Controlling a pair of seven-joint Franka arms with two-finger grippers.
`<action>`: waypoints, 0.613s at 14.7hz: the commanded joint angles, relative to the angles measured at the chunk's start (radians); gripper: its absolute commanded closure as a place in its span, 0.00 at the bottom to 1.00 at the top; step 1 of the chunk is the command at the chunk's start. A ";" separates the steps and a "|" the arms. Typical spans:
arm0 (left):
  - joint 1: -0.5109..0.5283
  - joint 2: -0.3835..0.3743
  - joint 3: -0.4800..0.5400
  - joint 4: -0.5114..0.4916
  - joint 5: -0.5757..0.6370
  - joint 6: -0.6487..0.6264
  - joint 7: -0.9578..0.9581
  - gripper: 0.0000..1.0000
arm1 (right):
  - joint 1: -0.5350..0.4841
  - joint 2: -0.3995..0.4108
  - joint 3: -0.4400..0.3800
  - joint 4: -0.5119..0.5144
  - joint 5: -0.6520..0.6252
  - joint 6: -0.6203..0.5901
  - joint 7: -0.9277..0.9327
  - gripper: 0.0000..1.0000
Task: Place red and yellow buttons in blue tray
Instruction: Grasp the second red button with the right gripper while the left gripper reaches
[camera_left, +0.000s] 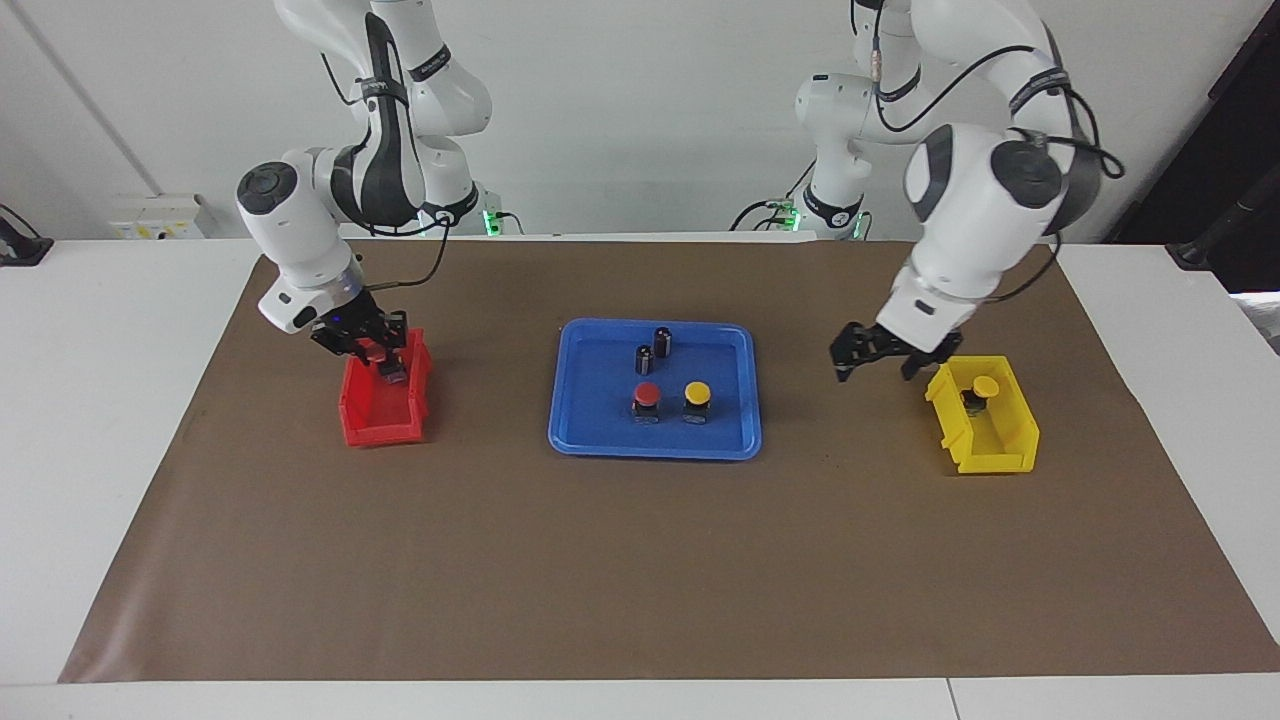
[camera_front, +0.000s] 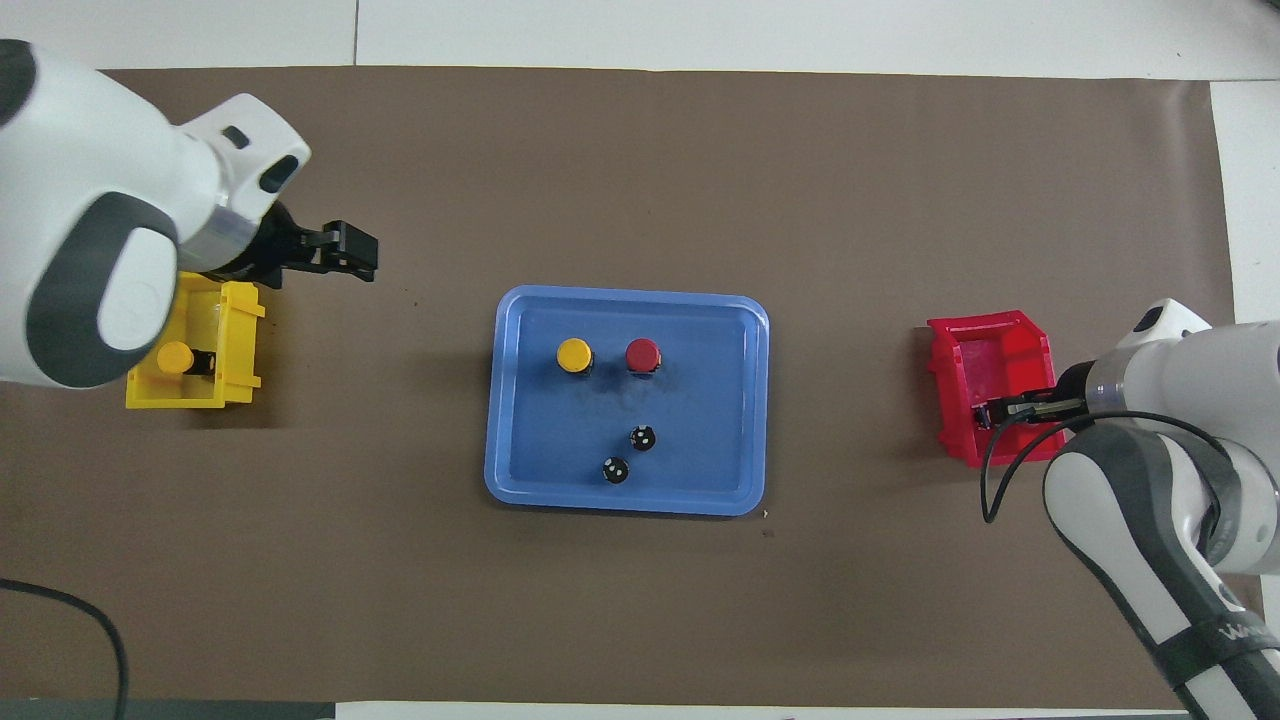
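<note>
A: Hidden or cut off?
B: The right pincer is down inside the red bin; its tips are buried among dark parts, so I cannot tell how far it is open or whether it grips anything. A dark boxy thing beside its tips is possibly a button base. In the overhead view the left arm covers part of the yellow bin.

A: Materials and shapes?
B: Brown paper mat over a white desk. Blue tray: smooth plastic, rectangular, rounded corners, low rim. Both bins are small moulded plastic boxes with one low open end.

A: Containers and contents?
B: The blue tray, mid-mat, holds one red button and one yellow button side by side, upright, plus two dark capless cylinders nearer to the robots. The yellow bin, toward the left arm's end, holds a second yellow button, standing upright.

A: Left pincer?
B: Left pincer hangs over the mat just beside the yellow bin, its jaws parted, nothing between them.
</note>
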 joint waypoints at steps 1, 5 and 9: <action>0.114 -0.049 -0.013 0.003 -0.003 -0.056 0.141 0.00 | -0.009 0.094 0.009 0.296 -0.041 -0.241 -0.025 0.72; 0.215 -0.040 -0.010 -0.102 -0.001 0.122 0.244 0.04 | 0.109 0.199 0.023 0.553 -0.042 -0.379 0.123 0.72; 0.255 -0.034 -0.010 -0.198 -0.001 0.220 0.256 0.20 | 0.342 0.318 0.025 0.673 -0.038 -0.360 0.515 0.72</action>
